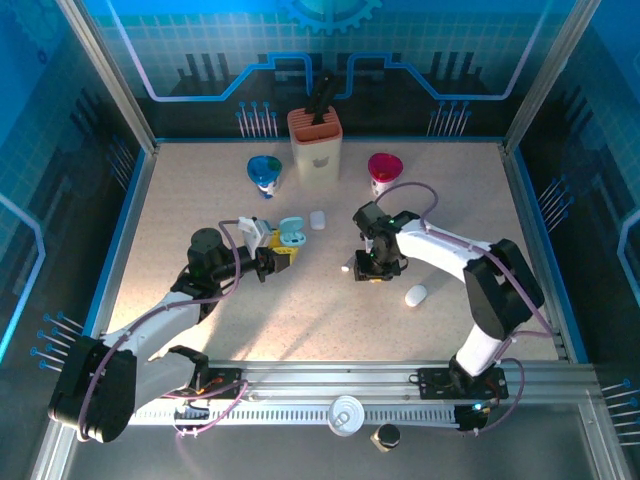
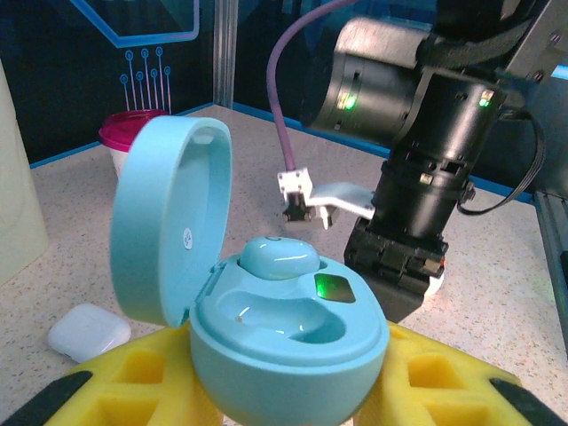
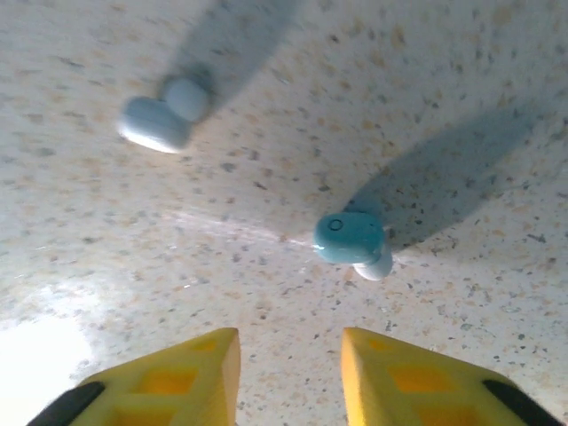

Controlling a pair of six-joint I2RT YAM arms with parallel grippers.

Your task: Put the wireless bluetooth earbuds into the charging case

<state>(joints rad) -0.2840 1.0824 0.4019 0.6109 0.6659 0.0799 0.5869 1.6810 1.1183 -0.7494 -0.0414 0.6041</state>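
Right gripper (image 3: 288,342) points down, open and empty, over an earbud (image 3: 349,238) lying flat, tip pointing right, while left gripper (image 1: 282,252) grips the charging case (image 2: 288,355).

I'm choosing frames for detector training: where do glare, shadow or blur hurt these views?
Right wrist: glare whitens the table at lower left; the pale earbud is blurred, the teal earbud sharper, with dark shadows stretching up-right from both. Left wrist: the open case is crisp, with small highlights. Top external: blue-tinted walls, a bright patch on the table.
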